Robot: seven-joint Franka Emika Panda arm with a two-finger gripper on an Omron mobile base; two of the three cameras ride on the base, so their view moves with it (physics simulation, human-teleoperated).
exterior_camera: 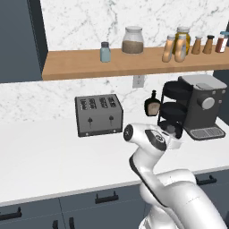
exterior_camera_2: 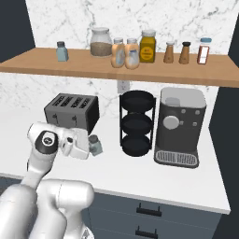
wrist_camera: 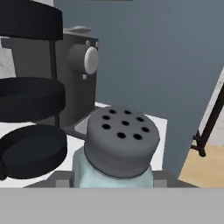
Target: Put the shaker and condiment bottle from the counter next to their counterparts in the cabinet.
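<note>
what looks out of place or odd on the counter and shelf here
Nothing is spilled, tipped or broken. The shaker stands upright on the counter at the gripper, with the jaws closed on it. Its twin and the two orange bottles stand upright on the shelf.

Two base views look forward and down over the same table [exterior_camera: 53, 156] from behind; the hand view sits close behind the shaker [wrist_camera: 120, 144].

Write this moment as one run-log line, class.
fingers: shut on shaker | shaker: on counter beside toaster | twin shaker: on cabinet
</note>
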